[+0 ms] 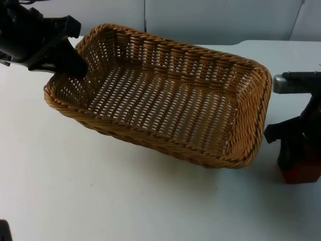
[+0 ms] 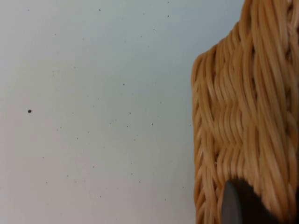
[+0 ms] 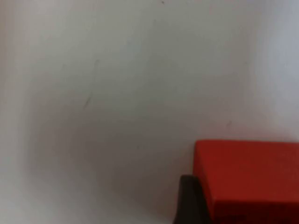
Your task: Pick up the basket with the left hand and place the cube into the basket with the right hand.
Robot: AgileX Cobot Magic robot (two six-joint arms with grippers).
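The woven wicker basket [image 1: 165, 95] lies across the middle of the table in the top view, and its inside holds nothing. My left gripper [image 1: 72, 66] is shut on the rim at the basket's left end, with one finger inside the wall. The left wrist view shows that wall [image 2: 243, 116] close up, with a black fingertip [image 2: 236, 205] against it. At the right edge of the table, beside the basket's right end, my right gripper [image 1: 296, 159] is shut on the red cube [image 1: 302, 173]. In the right wrist view a fingertip [image 3: 189, 200] presses against the cube's [image 3: 252, 177] side.
The white table top [image 1: 100, 196] stretches wide in front of the basket. The grey partition wall [image 1: 200, 17] closes off the back. A small dark object [image 1: 4, 231] sits at the near left corner.
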